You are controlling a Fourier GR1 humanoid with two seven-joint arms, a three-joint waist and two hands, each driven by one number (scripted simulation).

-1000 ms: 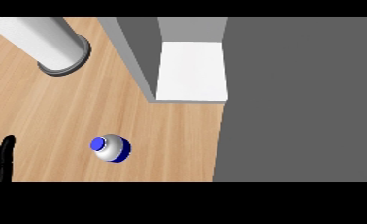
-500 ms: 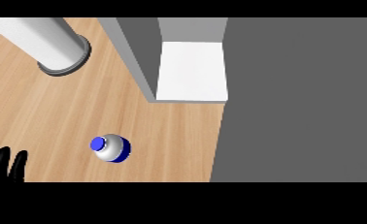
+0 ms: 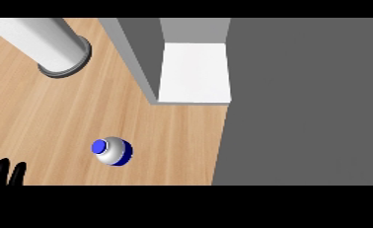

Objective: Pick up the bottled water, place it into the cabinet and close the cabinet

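Observation:
The bottled water [image 3: 111, 151] stands upright on the wooden counter [image 3: 65, 108] at the lower left, seen from above as a silvery body with a blue cap. Beyond it to the right, the cabinet [image 3: 138, 54] stands open, its white shelf [image 3: 195, 71] bare. Only the straight black fingertips of my left hand [image 3: 11, 172] show, at the lower left edge, apart from the bottle and to its left. My right hand is out of sight.
A thick white cylinder [image 3: 44, 42] on a dark grey ring base rises from the counter at the top left. A broad grey panel [image 3: 299, 98] fills the whole right side, next to the cabinet's opening.
My left hand's fingertips have sunk lower at the lower left edge, so less of them shows. The bottle and the cabinet have not moved.

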